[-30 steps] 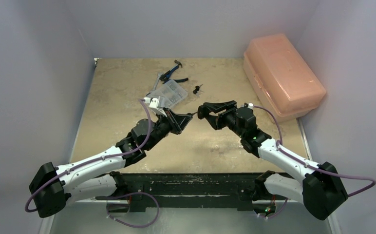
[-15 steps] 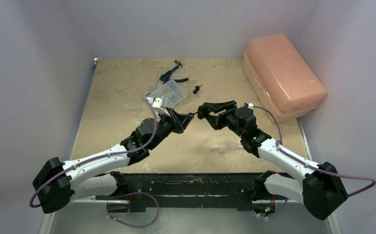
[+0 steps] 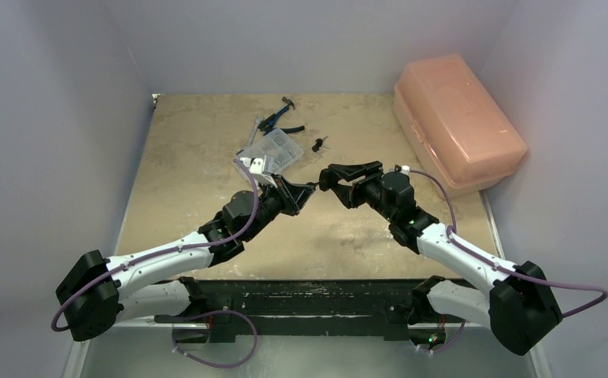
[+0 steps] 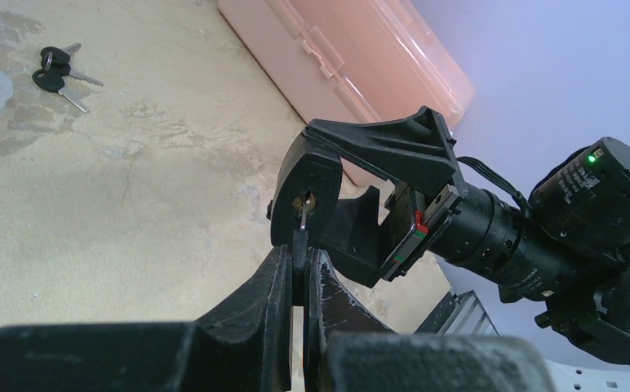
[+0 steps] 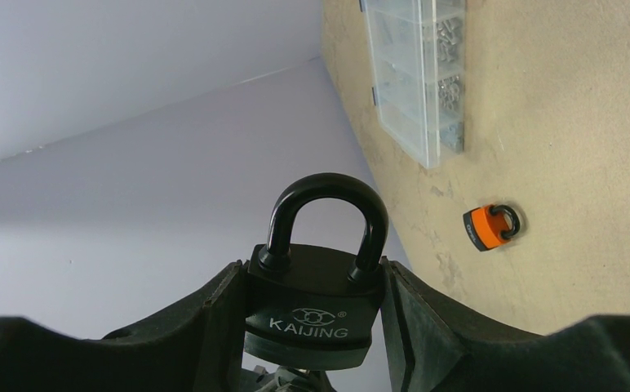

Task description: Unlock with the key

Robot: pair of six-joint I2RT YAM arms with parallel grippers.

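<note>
Key (image 4: pixel 303 219) tip sits at padlock (image 5: pixel 312 318) keyway; my left gripper (image 4: pixel 298 260) pinches the key, my right gripper (image 5: pixel 315 282) clamps the padlock body.

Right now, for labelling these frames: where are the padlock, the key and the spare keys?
padlock (image 5: pixel 308 298): right wrist view, middle of its black body.
key (image 4: pixel 303 219): left wrist view, on its bare metal blade.
spare keys (image 4: pixel 46 80): left wrist view, black head of the lower one.
</note>
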